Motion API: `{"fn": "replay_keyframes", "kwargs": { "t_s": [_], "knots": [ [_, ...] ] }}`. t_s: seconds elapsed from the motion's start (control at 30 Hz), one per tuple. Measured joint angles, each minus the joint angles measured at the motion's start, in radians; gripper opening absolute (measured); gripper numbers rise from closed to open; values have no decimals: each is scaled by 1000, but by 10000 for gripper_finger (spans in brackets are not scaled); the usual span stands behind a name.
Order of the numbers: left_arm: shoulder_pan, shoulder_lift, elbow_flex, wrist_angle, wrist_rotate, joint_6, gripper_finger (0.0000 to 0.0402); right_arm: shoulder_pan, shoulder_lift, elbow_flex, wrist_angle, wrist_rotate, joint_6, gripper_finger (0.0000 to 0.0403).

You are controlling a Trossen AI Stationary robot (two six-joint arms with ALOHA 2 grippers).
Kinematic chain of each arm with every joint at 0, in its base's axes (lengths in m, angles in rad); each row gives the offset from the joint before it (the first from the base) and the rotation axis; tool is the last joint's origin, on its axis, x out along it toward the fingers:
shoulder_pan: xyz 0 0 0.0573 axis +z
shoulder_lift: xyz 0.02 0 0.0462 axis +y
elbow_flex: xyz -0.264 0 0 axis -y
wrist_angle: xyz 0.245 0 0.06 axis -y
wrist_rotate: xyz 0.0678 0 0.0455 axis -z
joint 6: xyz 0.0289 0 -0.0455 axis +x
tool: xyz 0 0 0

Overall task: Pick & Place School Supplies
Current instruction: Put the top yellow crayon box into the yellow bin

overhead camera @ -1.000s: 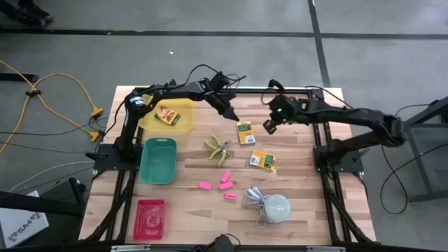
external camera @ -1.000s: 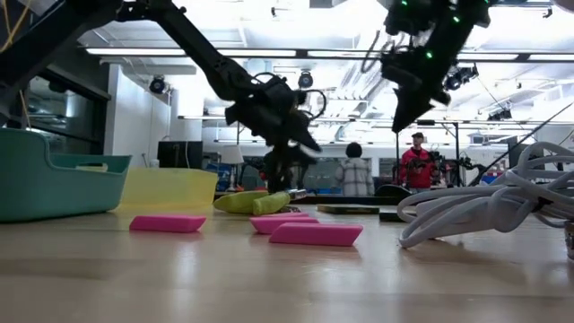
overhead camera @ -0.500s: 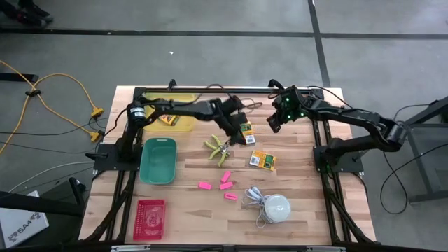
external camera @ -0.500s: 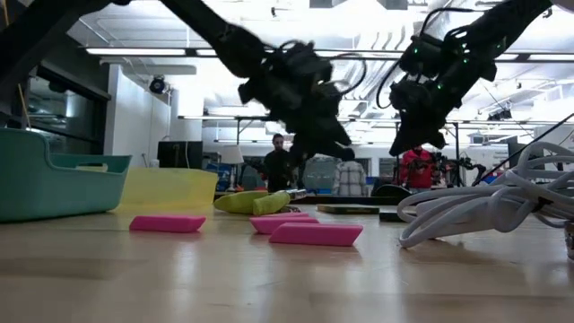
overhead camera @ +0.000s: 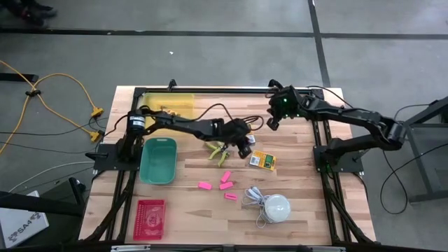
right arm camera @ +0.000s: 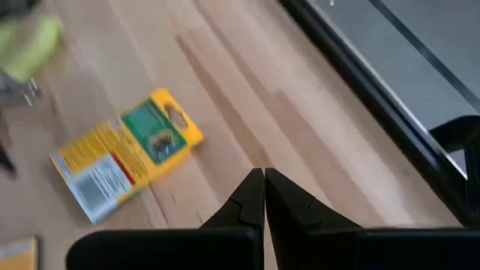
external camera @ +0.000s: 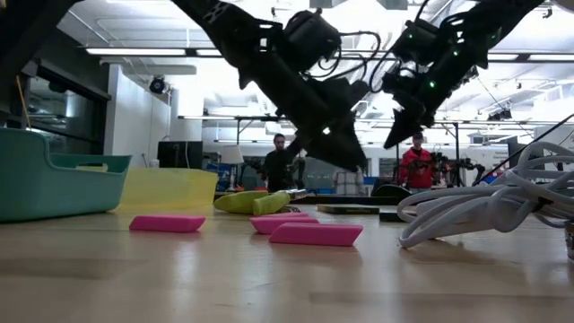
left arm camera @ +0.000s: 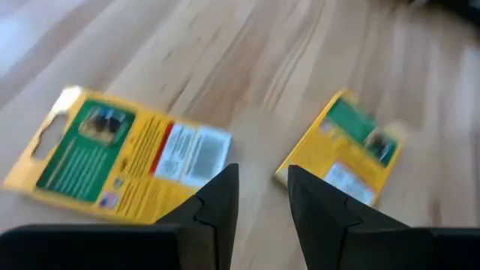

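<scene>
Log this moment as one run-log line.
left gripper: open, empty, over yellow-and-green boxes | right gripper: shut, empty, far table edge | pliers: untouched

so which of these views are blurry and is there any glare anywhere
Left wrist view: both yellow-and-green boxes smear with motion blur. Right wrist view: softer blur on its box. Low view: ceiling lights blow out white, both arms dark silhouettes, pink blocks sharp. High view: evenly lit, crisp.

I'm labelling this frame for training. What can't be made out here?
- High view: one yellow-and-green box is hidden under the left gripper.
- High view: what lies in the yellow bin is covered by the left arm.
- Left wrist view: the print on both boxes is blurred.
- Low view: the flat boxes are barely visible behind the pink erasers.
</scene>
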Motion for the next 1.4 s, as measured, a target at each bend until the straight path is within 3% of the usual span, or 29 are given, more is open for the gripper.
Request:
{"fn": "replay_keyframes", "kwargs": {
  "t_s": [0.23,0.4,0.63,1.17,1.4],
  "knots": [
    [-30,16,-124,244,-57,-43,112,-81,27,20,-1,-205,27,2],
    [-81,14,-143,279,-207,-76,112,-133,146,28,13,-336,61,2],
    [-135,14,-143,296,-265,-75,112,-105,295,112,10,-335,67,2],
    [-177,14,-143,334,-266,-86,112,-82,269,118,65,-326,-35,2],
    [-122,14,-142,219,-248,-306,112,-81,269,118,106,-319,-50,2]
  ]
}}
